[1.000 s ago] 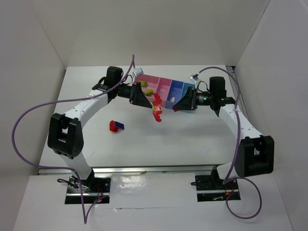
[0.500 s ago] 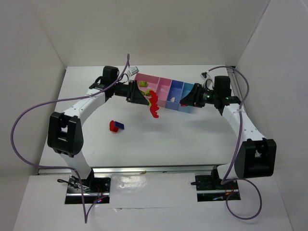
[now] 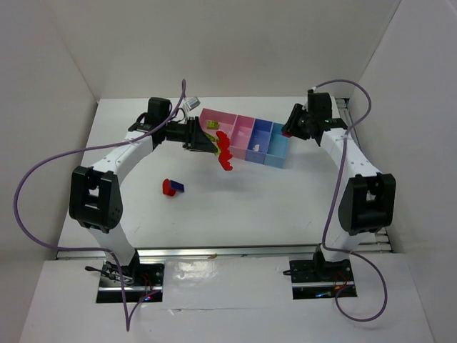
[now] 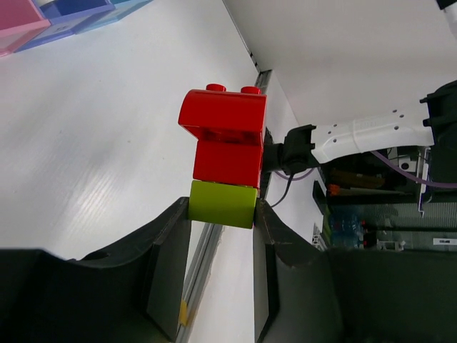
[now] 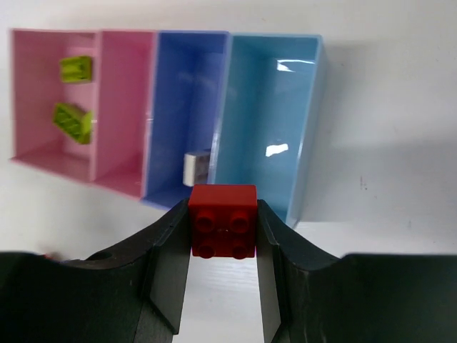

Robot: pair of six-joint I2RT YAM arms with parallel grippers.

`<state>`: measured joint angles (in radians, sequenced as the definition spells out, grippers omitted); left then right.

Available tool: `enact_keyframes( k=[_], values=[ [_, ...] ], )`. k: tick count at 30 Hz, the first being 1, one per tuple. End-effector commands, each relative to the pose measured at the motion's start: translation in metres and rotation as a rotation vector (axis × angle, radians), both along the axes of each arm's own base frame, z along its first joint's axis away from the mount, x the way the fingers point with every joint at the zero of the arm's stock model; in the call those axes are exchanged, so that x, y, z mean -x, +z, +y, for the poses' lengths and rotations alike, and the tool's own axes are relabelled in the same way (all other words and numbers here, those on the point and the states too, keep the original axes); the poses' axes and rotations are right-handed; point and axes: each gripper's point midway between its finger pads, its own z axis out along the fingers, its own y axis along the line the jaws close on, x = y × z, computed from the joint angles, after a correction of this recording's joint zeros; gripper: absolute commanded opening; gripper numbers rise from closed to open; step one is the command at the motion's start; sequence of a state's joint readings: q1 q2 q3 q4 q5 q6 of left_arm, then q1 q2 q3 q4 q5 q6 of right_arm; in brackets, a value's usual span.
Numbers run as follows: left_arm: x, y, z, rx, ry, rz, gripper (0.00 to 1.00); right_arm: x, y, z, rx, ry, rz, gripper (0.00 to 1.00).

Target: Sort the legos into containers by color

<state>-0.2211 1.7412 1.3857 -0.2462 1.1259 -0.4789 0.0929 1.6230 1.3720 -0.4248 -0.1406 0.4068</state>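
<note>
Two green bricks [image 5: 71, 120] lie in a pink compartment [image 5: 118, 107], and a cream brick [image 5: 196, 166] sits in the blue compartment [image 5: 182, 93]. Nothing shows in the light-blue compartment [image 5: 264, 114].

The right gripper [image 5: 223, 214] is clamped tight on a red brick [image 5: 223, 230], hovering just beside the tray's blue end. The left gripper [image 4: 221, 206] pinches a third green brick [image 4: 223, 204] with red pieces [image 4: 225, 136] stacked on top, held up near the large pink bin [image 3: 214, 118].

A red-and-blue pair [image 3: 171, 187] lies out on the table [image 3: 271, 207], well apart from the tray.

My call is that the task is under halfway. Both held loads and that loose pair need homes, and the stack needs splitting by colour.

No brand, label or writing can be read anywhere.
</note>
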Motion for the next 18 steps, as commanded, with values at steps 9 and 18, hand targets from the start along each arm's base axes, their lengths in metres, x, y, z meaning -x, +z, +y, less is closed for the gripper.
enact_keyframes(
  k=[9,18],
  values=[
    [-0.005,0.014,0.002,0.004,0.01,-0.03,0.0,-0.025,-0.042,0.007,0.127,-0.033,0.054,0.33],
    [-0.007,0.01,0.001,0.004,0.0,-0.019,0.0,-0.039,-0.051,0.005,0.158,-0.037,0.058,0.81]
  ],
)
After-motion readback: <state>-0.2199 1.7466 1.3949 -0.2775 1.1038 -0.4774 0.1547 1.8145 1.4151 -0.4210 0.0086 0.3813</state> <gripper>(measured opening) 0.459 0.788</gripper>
